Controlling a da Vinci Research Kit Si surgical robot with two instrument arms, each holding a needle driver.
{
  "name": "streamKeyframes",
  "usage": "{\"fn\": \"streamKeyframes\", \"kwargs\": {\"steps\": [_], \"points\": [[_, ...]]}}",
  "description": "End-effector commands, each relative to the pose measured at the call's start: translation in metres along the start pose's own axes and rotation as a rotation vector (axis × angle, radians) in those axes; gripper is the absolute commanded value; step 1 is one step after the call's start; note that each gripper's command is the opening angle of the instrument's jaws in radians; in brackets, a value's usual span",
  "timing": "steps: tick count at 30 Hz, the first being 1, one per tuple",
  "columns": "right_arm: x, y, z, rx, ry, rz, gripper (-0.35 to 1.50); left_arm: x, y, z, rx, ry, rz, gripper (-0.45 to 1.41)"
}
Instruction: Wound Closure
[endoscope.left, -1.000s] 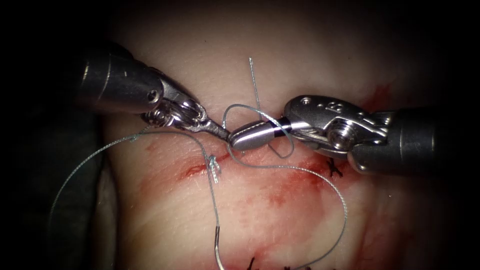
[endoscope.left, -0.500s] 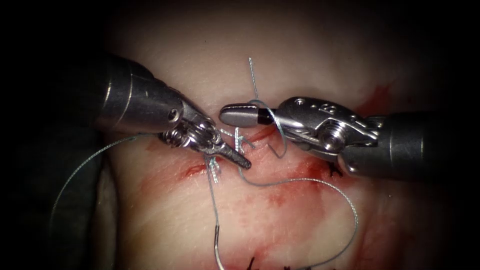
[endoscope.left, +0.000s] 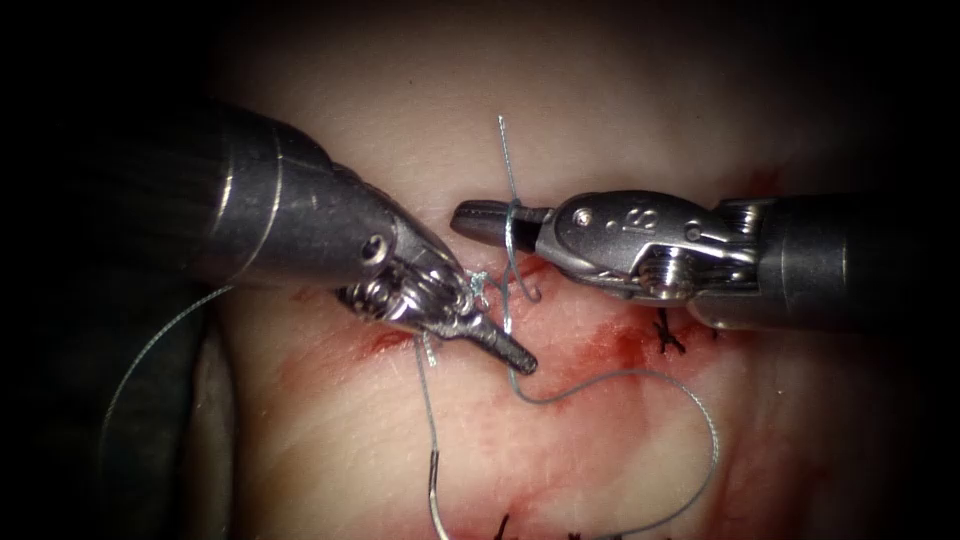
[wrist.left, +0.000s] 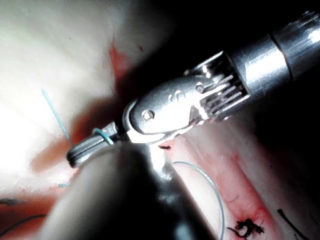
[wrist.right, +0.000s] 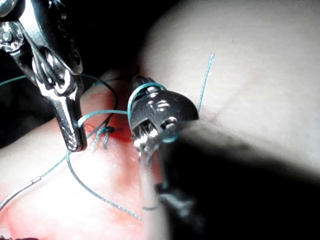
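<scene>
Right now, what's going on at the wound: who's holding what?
The left tool has its jaws shut on the thread just below the cut. The right tool has thread looped around its closed jaws and holds nothing that I can see. The needle lies free on the tissue, below the cut and trailing thread, not in the tissue.

Light: one bright pool in the middle of the endoscope view, fading outward on every side.
Surround (endoscope.left: 60, 60): black along the edges and corners, too dark to tell wall from floor.
Left side: a dark grey surface (endoscope.left: 150, 430) sits in the shadow; what it is cannot be told.
Wrist views: harsh, close light up front, with a black backdrop (wrist.left: 200, 25) behind.
</scene>
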Motion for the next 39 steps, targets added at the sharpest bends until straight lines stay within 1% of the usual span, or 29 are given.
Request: {"fn": "streamKeyframes", "kwargs": {"steps": [1,2,3,5,7,8,9,10,13,15,18,19,21,25,27,28,32,34,39], "points": [[-0.0004,0.0002,0.0011,0.09,0.001,-0.047,-0.35,0.0004,-0.0006,0.0002,0.015,0.006,0.007,-0.45],[-0.0008,0.0001,0.0013,0.188,0.007,-0.085,-0.35,0.0005,-0.0008,0.0,0.031,0.006,0.007,-0.45],[-0.0011,0.0,0.0014,0.252,0.017,-0.098,-0.35,0.0005,-0.0011,-0.0003,0.049,0.001,0.014,-0.45],[-0.0015,-0.0001,0.0016,0.376,0.032,-0.134,-0.35,0.0005,-0.0016,-0.0008,0.067,-0.002,0.023,-0.45],[-0.0018,-0.0001,0.0016,0.454,0.041,-0.161,-0.35,0.0005,-0.002,-0.0014,0.071,0.005,0.027,-0.45],[-0.0019,0.0,0.0015,0.534,0.05,-0.19,-0.35,0.0005,-0.0023,-0.002,0.072,0.01,0.03,-0.45],[-0.002,0.0001,0.0014,0.563,0.053,-0.202,-0.35,0.0005,-0.0025,-0.0022,0.072,0.008,0.031,-0.45],[-0.0022,0.0001,0.0012,0.619,0.05,-0.205,-0.35,0.0005,-0.0028,-0.0027,0.082,0.011,0.04,-0.45],[-0.003,0.0,0.0011,0.683,0.033,-0.186,-0.35,0.0005,-0.0032,-0.0033,0.087,0.008,0.043,-0.45],[-0.004,-0.0003,0.0013,0.717,0.02,-0.175,-0.35,0.0005,-0.0035,-0.0038,0.085,0.004,0.05,-0.45],[-0.0048,-0.0005,0.0016,0.765,0.05,-0.138,-0.35,0.0005,-0.0038,-0.004,0.091,-0.003,0.077,-0.45],[-0.005,-0.0006,0.0017,0.779,0.07,-0.11,-0.35,0.0004,-0.004,-0.004,0.095,-0.006,0.102,-0.45],[-0.0052,-0.0007,0.0019,0.787,0.111,-0.054,-0.35,0.0004,-0.0043,-0.004,0.108,-0.011,0.115,-0.45],[-0.0055,-0.0013,0.0019,0.841,0.2,0.061,-0.35,0.0007,-0.0051,-0.0039,0.147,-0.021,0.129,-0.45],[-0.0055,-0.0016,0.002,0.843,0.246,0.098,-0.35,0.0009,-0.0053,-0.0039,0.159,-0.026,0.146,-0.45],[-0.0055,-0.0019,0.0022,0.827,0.278,0.12,-0.35,0.0011,-0.0053,-0.0039,0.159,-0.026,0.151,-0.45],[-0.0053,-0.002,0.0022,0.83,0.289,0.143,-0.35,0.0014,-0.0053,-0.0035,0.171,-0.025,0.155,-0.45],[-0.0047,-0.0015,0.002,0.827,0.352,0.21,-0.35,0.0013,-0.0056,-0.0029,0.194,-0.031,0.153,-0.45],[-0.0043,-0.0011,0.0017,0.81,0.438,0.325,-0.35,0.0012,-0.0062,-0.0018,0.197,-0.051,0.152,-0.45]]}}
